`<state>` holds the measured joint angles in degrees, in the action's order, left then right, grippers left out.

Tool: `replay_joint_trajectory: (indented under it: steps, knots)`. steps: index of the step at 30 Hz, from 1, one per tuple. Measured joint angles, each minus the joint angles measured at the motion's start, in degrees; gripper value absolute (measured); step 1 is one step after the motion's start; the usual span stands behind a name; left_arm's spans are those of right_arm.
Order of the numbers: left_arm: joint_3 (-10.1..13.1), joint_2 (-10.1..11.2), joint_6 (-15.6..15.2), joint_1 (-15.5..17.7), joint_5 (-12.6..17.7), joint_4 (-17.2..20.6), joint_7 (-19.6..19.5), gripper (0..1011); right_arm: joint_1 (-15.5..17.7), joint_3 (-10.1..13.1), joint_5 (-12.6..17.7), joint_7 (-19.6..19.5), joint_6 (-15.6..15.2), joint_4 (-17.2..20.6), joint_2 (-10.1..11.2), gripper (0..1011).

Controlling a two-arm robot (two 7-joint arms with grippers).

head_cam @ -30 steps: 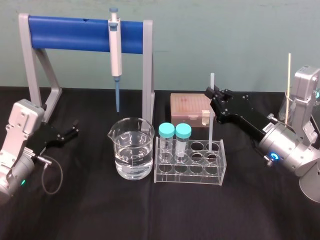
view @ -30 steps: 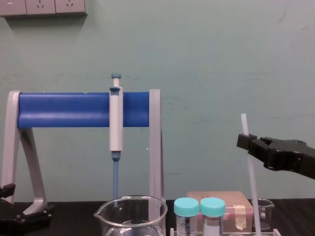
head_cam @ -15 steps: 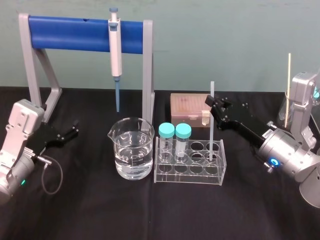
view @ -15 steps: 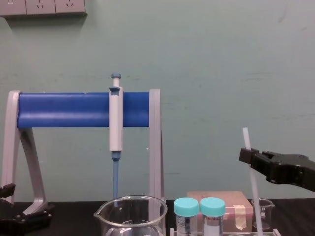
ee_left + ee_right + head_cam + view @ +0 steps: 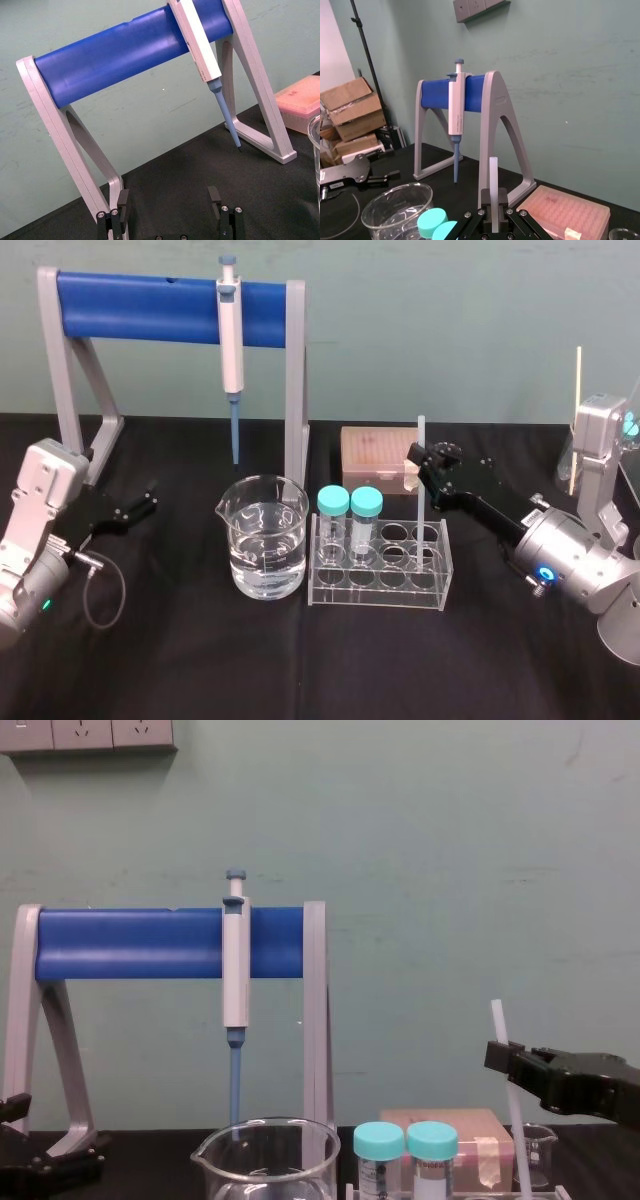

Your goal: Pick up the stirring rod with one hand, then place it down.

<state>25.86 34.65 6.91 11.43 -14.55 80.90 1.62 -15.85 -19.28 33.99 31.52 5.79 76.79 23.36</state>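
Note:
The stirring rod [image 5: 421, 432] is a thin white rod, held upright. My right gripper [image 5: 421, 462] is shut on its upper part, with a short length sticking out above the jaws. The rod's lower end reaches down into the right end of the clear tube rack [image 5: 380, 582]. In the right wrist view the rod [image 5: 493, 175] stands straight up from between the jaws of the right gripper [image 5: 493, 214]. The chest view shows the rod [image 5: 498, 1020] and the right gripper [image 5: 503, 1058] at the lower right. My left gripper [image 5: 150, 500] rests open at the far left of the table.
A beaker of water [image 5: 264, 550] stands left of the rack. Two teal-capped tubes [image 5: 350, 505] sit in the rack's left end. A pink tip box [image 5: 373, 452] lies behind it. The pipette [image 5: 231, 340] hangs on the blue-barred stand [image 5: 140, 306]. A small beaker with a thin stick [image 5: 576, 410] stands far right.
My right gripper has come down and slightly back with the rod, so the rod sits lower and deeper in the rack. The left arm has not moved.

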Motion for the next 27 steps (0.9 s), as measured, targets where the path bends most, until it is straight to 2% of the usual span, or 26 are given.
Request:
replay_joint_trajectory:
  steps: [27]
  knots:
    - [0.0, 0.0, 0.0, 0.0, 0.0, 0.0, 0.0, 1000, 0.5, -0.44, -2.26, -1.66, -1.03, 0.7, 0.66, 75]
